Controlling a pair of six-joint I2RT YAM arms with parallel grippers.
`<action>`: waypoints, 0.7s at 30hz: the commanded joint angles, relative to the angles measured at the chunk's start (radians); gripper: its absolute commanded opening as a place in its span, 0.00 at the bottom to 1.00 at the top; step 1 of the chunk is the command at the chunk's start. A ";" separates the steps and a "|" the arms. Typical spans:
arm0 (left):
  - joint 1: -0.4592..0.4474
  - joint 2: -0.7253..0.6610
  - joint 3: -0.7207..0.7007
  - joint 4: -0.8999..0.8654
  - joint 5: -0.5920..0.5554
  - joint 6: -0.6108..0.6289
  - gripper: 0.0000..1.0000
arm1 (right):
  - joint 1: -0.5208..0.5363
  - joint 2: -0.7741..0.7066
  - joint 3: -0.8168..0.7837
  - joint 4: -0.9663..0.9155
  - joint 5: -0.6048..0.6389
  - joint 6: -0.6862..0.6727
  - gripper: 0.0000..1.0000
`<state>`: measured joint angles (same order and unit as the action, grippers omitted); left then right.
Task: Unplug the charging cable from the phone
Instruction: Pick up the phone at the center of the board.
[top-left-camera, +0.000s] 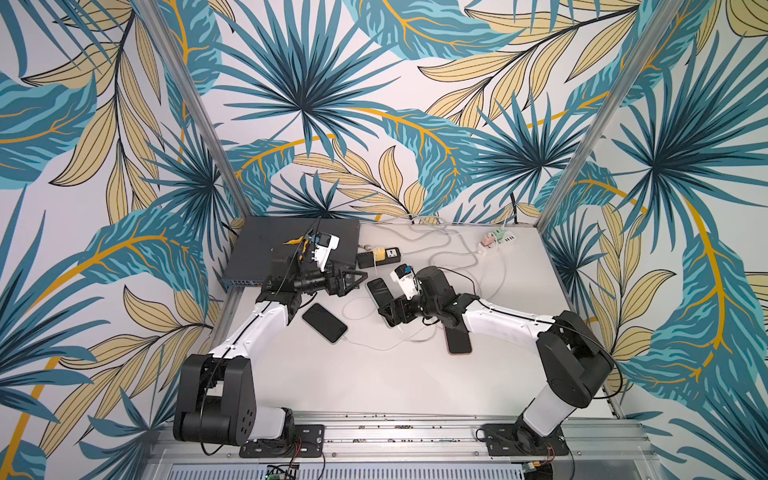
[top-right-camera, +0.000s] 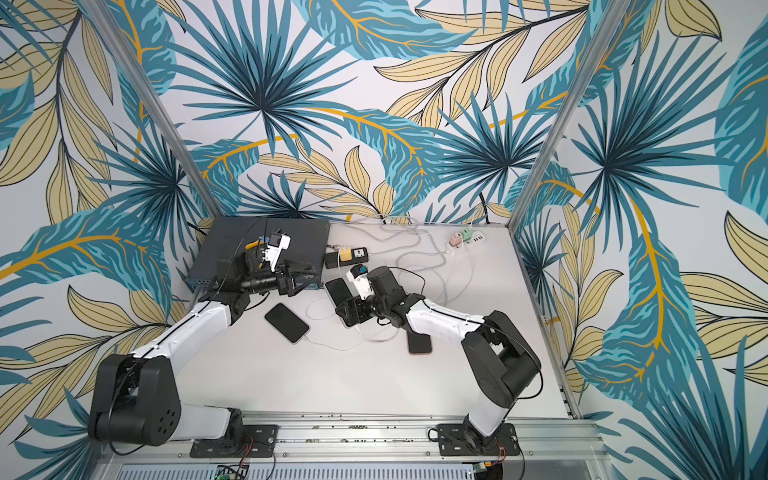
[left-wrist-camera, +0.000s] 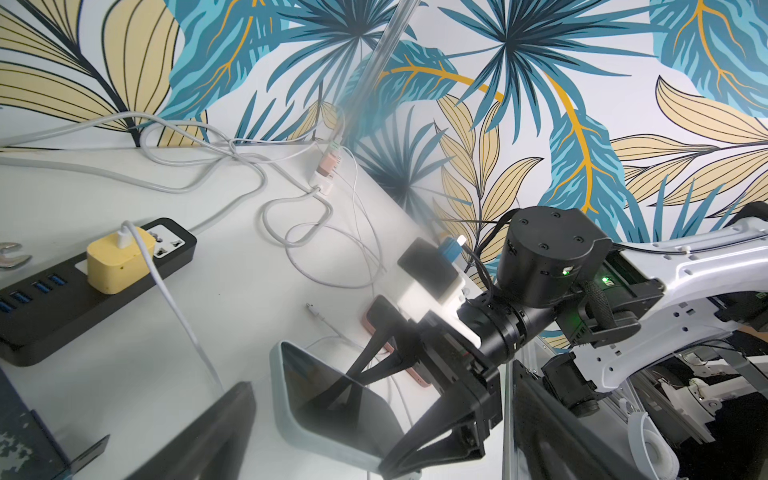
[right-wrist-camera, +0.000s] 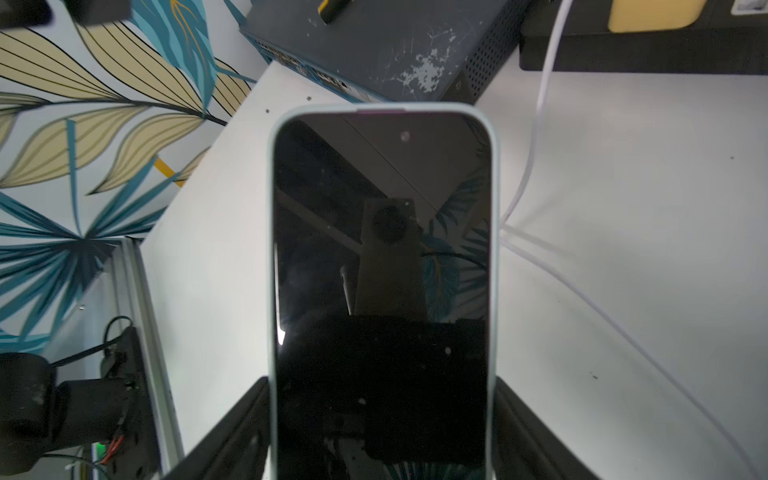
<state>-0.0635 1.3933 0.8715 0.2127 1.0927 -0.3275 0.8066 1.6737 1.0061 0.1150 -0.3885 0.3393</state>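
The right pincer (top-left-camera: 389, 314) is closed on the sides of the phone (right-wrist-camera: 382, 249), mid-table; the left pincer (top-left-camera: 353, 282) hangs wide open, empty. The phone looks rigid and slick, the cable (top-left-camera: 402, 331) limp: probably best pinched at its stiff plug, hidden here.

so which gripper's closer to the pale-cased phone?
Right. The right gripper clamps the long sides of the pale-cased phone; the left gripper hangs open off its top end, not touching.
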 joint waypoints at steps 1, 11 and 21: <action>0.008 -0.004 0.024 0.035 0.028 -0.016 1.00 | -0.009 -0.063 -0.051 0.254 -0.186 0.111 0.60; 0.005 0.024 -0.008 0.173 0.111 -0.130 1.00 | -0.065 -0.089 -0.169 0.670 -0.447 0.315 0.60; -0.027 0.041 -0.042 0.310 0.172 -0.224 1.00 | -0.064 -0.040 -0.186 0.861 -0.527 0.427 0.60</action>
<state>-0.0769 1.4193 0.8474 0.4393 1.2297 -0.5129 0.7391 1.6180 0.8379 0.7887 -0.8425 0.6960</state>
